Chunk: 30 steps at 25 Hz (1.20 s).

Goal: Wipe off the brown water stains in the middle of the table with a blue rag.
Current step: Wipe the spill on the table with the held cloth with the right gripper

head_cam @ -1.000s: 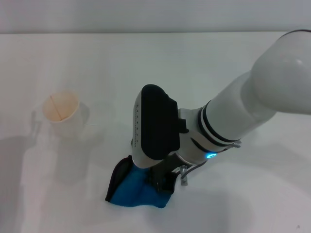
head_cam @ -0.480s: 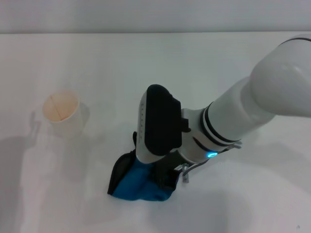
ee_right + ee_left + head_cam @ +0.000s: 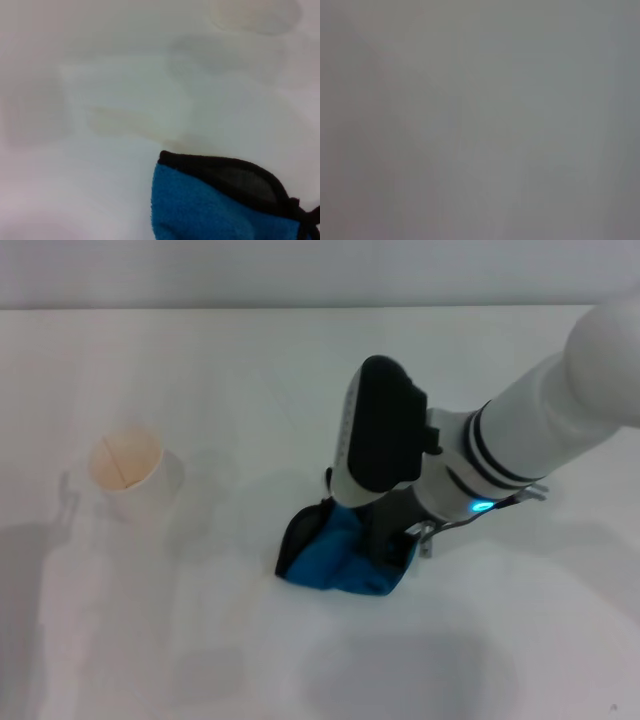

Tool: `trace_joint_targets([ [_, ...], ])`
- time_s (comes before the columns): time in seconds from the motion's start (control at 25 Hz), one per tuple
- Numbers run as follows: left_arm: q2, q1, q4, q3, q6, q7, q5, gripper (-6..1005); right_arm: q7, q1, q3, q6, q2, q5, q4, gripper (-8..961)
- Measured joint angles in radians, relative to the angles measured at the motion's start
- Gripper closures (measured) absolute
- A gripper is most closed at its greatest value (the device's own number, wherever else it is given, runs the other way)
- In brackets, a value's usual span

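Note:
The blue rag [image 3: 325, 558], with its black edge, lies bunched on the white table [image 3: 200, 370] near the middle. My right gripper [image 3: 383, 552] reaches in from the right and presses down on the rag, shut on it, with its fingers mostly hidden under the black wrist housing. No brown puddle shows in the head view. In the right wrist view the rag [image 3: 210, 210] fills the near corner, and a faint tan smear of the water stains [image 3: 117, 120] lies on the table just beyond its black edge. My left gripper is out of view; its wrist view is blank grey.
A white paper cup [image 3: 130, 472] with a tan inside stands upright at the left, well apart from the rag. It shows blurred in the right wrist view [image 3: 255, 12]. The table's far edge runs across the top of the head view.
My right gripper has dragged the blue rag to the right and farther from me across the table. The cup has not moved.

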Motion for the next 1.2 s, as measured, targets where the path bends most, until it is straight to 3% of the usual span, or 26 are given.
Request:
trace_joint_targets([
  [0.76,0.000,-0.008,0.002,-0.002,0.000,0.000,0.000,124,-0.003,-0.024,-0.119,-0.143,0.008,0.131,-0.117,920],
  [1.2,0.000,-0.007,0.004,-0.002,-0.001,0.000,0.000,123,-0.003,-0.018,-0.152,0.133,0.009,0.146,-0.048,920],
])
